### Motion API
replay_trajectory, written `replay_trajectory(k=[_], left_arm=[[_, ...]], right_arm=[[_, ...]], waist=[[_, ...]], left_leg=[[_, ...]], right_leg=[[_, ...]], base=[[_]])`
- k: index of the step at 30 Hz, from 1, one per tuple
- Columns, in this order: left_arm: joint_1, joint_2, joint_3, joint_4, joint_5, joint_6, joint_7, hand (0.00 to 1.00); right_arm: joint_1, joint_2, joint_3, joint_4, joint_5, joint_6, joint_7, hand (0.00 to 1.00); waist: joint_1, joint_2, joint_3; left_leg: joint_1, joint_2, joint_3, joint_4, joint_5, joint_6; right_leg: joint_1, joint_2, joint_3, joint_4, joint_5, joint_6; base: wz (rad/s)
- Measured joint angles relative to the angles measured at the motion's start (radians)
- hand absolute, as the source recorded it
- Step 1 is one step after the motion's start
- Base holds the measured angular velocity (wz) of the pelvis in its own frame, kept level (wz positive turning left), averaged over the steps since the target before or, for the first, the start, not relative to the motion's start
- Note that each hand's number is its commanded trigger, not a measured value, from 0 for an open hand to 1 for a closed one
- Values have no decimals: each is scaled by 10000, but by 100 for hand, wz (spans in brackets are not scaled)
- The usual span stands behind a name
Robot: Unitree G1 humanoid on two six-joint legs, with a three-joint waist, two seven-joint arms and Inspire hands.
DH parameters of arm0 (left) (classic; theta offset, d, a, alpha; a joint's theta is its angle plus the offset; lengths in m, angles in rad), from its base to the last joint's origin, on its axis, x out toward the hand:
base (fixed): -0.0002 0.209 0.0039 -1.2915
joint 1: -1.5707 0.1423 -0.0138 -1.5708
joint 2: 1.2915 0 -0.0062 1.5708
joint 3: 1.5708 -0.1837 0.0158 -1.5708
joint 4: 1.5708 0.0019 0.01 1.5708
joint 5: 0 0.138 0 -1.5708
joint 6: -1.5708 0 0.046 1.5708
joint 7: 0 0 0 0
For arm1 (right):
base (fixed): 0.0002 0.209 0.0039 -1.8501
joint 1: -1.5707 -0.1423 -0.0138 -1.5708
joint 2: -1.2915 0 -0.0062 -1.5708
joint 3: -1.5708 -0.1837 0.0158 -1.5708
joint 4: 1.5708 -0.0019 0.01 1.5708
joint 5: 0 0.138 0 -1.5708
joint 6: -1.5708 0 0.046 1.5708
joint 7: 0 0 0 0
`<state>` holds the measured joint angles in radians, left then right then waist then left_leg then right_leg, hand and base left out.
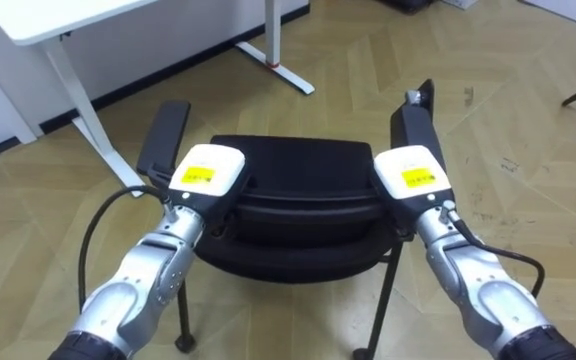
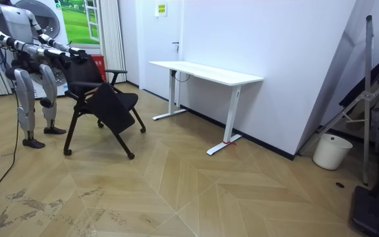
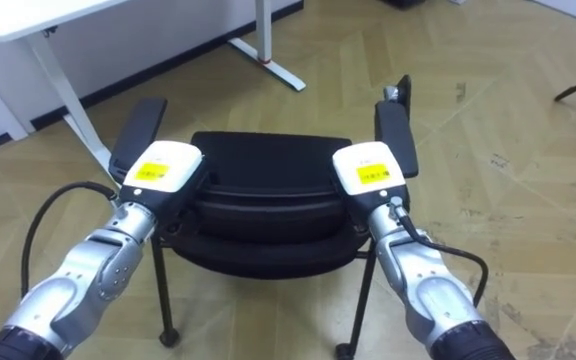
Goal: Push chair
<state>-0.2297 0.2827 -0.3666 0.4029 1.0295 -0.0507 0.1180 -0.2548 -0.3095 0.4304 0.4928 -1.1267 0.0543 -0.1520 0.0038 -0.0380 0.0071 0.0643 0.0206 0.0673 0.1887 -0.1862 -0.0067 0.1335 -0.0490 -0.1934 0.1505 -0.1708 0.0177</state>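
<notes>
chair (image 1: 288, 190) directly in front of the robot, both hands at its backrest.
eye views: the black chair stands on the wood floor (image 1: 368, 90), seat facing away from the robot, one armrest on each side. the left hand (image 1: 208, 172) and right hand (image 1: 411, 172) rest back-up at the two ends of the backrest's top edge. both are closed, the right one clasping it; whether the left clasps it too cannot be told, as its underside is hidden. a white desk (image 1: 28, 20) stands ahead to the left. room view adds: the robot stands upright behind the chair at that view's left, arms held out forward. the desk sits against the white wall farther right, with a white bucket (image 2: 326, 151) well beyond it.
</notes>
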Motion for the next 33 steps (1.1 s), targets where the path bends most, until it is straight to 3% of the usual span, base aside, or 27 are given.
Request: replay_trajectory(k=[6,14,18,20,21,22,23,24,25,26,27,30,32,33], left_arm=[[-82,35,-4,46,-2,2,-72,100],[-510,-42,-11,669,-70,-79,-112,100],[-616,-195,89,931,120,-245,-108,100],[-634,-190,86,1090,122,-294,-116,100],[-641,-197,83,1130,122,-319,-117,100],[-662,-274,84,1290,126,-357,-114,100],[-665,-318,66,1353,156,-389,-119,100],[-664,-343,62,1404,156,-402,-121,100],[-658,-409,53,1512,217,-403,-117,100],[-573,-444,44,1594,223,-410,-117,100],[-564,-447,27,1619,205,-433,-118,100],[-565,-520,-94,1702,26,-479,45,100],[-562,-492,-124,1621,-41,-603,83,100],[-557,-484,-124,1612,-69,-623,87,100]], right_arm=[[-50,-6,13,59,2,-20,-2,100],[-311,31,101,471,59,-125,-3,100],[-195,103,-54,505,80,-111,-6,100],[-147,143,-74,602,111,-149,-2,100],[-122,159,-96,600,132,-177,-1,100],[-13,171,-215,646,126,-248,17,100],[56,173,-277,749,139,-356,8,100],[58,177,-288,814,175,-404,5,100],[96,190,-294,909,202,-443,4,100],[125,242,-282,1030,212,-481,3,100],[143,214,-274,1004,211,-495,3,100],[99,-31,-299,889,207,-578,-2,100],[125,-173,-291,896,210,-758,-182,100],[179,-148,-295,901,211,-768,-283,100]], waist=[[4,-6,16],[-23,12,182],[-21,30,209],[-23,-1,231],[-27,-57,237],[-67,-121,247],[-36,-20,258],[-24,-13,260],[26,-64,262],[53,-200,285],[46,-149,251],[61,37,259],[317,162,234],[335,195,216]], left_leg=[[10,1,-6,3,-1,0],[141,45,-29,285,-32,-12],[-125,243,-156,1163,-482,-103],[-518,424,-129,2454,-880,-207],[-711,443,-31,2913,-888,-211],[-1177,605,244,4088,-874,-197],[-1662,854,273,5267,-775,-127],[-1881,961,282,5788,-673,-115],[-2249,1116,375,6648,-237,-30],[-2604,1121,350,7217,165,-8],[-2726,1095,321,7160,116,-20],[-3117,746,264,5105,35,20],[-3082,616,172,3158,404,3],[-3084,555,164,3106,576,28]], right_leg=[[22,2,-22,-1,0,0],[260,-2,-167,16,-6,-5],[273,119,-307,416,-303,-115],[182,180,-468,1106,-853,-227],[161,141,-522,1269,-1044,-236],[137,101,-598,1646,-1382,-308],[181,122,-719,1932,-1596,-376],[259,165,-726,2003,-1667,-399],[383,177,-729,2173,-1805,-475],[601,125,-726,2210,-1882,-525],[605,122,-730,2254,-1914,-542],[575,39,-615,2426,-2117,-463],[595,-32,-555,2507,-2296,-402],[593,-67,-518,2510,-2343,-304]], base=[[0],[3],[10],[26],[39],[32],[26],[14],[13],[9],[11],[-21],[-43],[-19]])
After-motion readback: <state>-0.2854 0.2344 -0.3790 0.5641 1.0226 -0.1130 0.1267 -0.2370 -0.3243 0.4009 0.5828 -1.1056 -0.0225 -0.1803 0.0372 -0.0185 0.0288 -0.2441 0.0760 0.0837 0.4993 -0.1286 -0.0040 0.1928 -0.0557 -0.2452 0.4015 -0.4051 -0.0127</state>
